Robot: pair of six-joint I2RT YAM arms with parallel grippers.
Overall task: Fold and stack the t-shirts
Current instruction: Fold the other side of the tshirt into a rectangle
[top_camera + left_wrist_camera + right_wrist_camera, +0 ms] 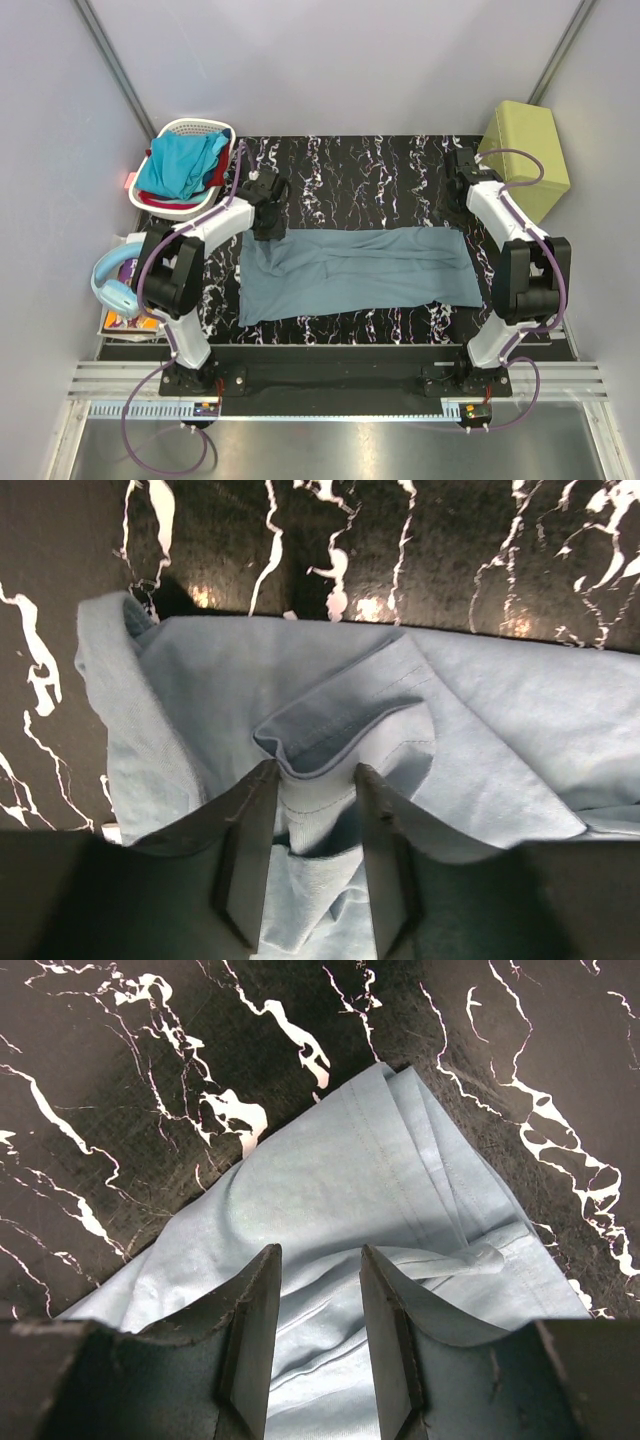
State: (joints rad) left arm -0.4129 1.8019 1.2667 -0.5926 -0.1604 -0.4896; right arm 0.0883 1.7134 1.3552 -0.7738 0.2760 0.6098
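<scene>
A muted grey-blue t-shirt (370, 270) lies spread lengthwise across the black marbled mat (350, 175). My left gripper (268, 228) is down on its far left corner. In the left wrist view its jaws (315, 770) stand apart astride a raised fold of the shirt (500, 710), which touches both fingertips but is not squeezed. My right gripper (462, 170) hovers open by the far right corner. Under its jaws (320, 1252) the shirt (340, 1180) lies in raised folds. A turquoise t-shirt (180, 165) and a sliver of a red one (220, 175) sit in the basket.
The white laundry basket (190, 125) stands at the mat's far left corner. An olive box (525, 150) sits at the far right. Light blue headphones (115, 285) rest on a flat orange item left of the left arm. Grey walls enclose the table.
</scene>
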